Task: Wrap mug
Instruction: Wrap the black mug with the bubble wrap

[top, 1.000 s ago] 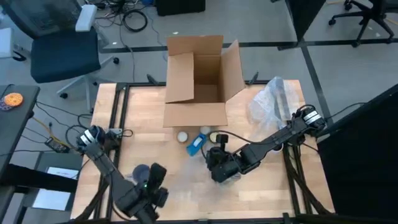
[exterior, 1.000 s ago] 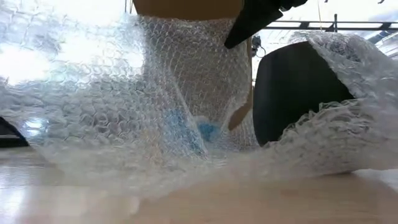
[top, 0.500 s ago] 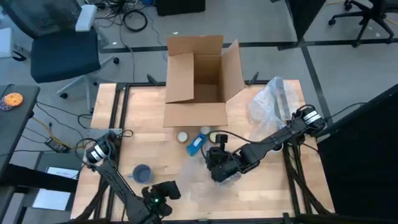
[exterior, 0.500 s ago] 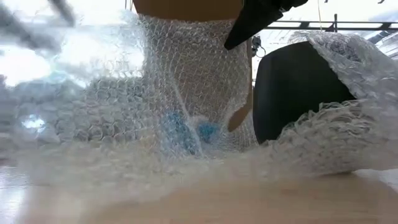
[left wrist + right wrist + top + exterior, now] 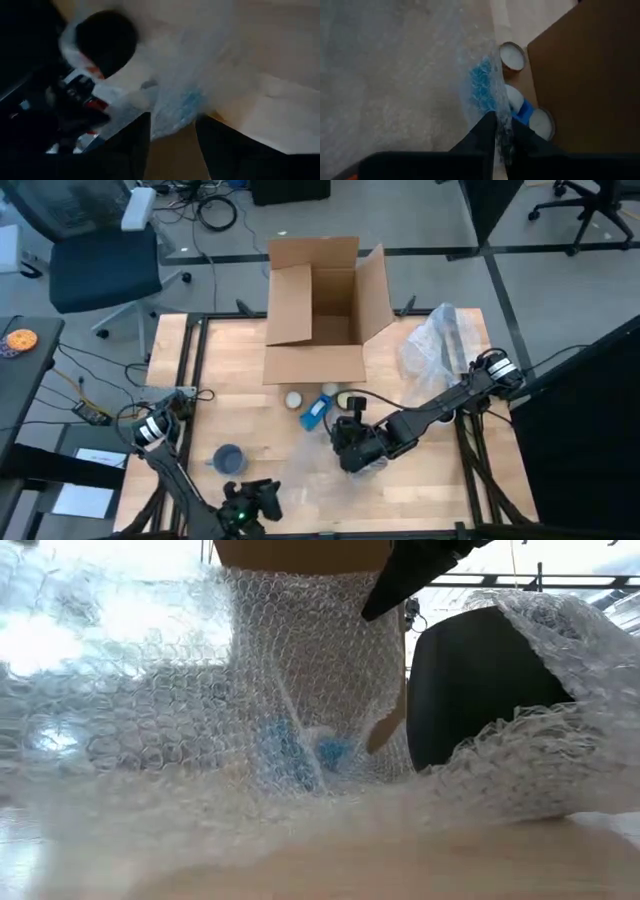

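Centre frame: my right gripper (image 5: 501,142) pinches the wrap (image 5: 300,720); slipping would uncover the mug (image 5: 475,680). Left gripper (image 5: 172,135) gapes.

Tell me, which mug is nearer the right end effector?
The dark mug, beside the right end effector pinching bubble wrap; the blue-grey mug stands far left.

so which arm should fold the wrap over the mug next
Probably the right. The right gripper is shut on the bubble wrap beside the mug, while the left gripper hangs open at the table's near edge, away from the mug.
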### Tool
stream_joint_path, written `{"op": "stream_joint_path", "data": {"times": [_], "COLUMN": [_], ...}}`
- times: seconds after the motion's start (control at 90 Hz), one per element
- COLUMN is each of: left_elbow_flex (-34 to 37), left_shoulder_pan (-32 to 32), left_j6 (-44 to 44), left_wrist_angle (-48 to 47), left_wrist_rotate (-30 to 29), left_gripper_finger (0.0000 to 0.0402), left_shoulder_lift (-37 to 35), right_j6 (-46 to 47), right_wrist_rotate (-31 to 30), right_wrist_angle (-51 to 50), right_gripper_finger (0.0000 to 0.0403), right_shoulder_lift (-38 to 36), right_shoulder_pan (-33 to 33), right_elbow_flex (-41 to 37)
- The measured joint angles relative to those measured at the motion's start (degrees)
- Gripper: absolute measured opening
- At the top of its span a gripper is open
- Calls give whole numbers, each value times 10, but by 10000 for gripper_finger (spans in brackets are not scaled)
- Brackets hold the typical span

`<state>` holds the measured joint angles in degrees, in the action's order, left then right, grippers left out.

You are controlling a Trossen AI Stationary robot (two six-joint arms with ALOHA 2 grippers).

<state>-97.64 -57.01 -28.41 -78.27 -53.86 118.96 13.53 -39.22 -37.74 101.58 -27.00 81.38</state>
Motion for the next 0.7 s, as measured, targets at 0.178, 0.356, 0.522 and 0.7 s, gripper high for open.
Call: {"op": "stream_joint_path", "data": {"times": [0.178,0.356,0.522,0.7], "left_elbow_flex": [19,42,68,78], "left_shoulder_pan": [1,13,27,41], "left_j6": [-96,-135,-148,-15], "left_wrist_angle": [-7,65,164,250], "left_wrist_rotate": [8,22,77,48], "left_gripper_finger": [145,145,141,71], "left_shoulder_lift": [0,0,0,0], "right_j6": [4,0,-22,-34], "right_wrist_rotate": [5,5,5,4], "right_wrist_angle": [8,12,9,-15], "right_gripper_finger": [0,0,0,0], "right_shoulder_lift": [0,0,0,0], "right_shoulder_pan": [0,1,3,19], "right_elbow_flex": [0,0,0,0]}}
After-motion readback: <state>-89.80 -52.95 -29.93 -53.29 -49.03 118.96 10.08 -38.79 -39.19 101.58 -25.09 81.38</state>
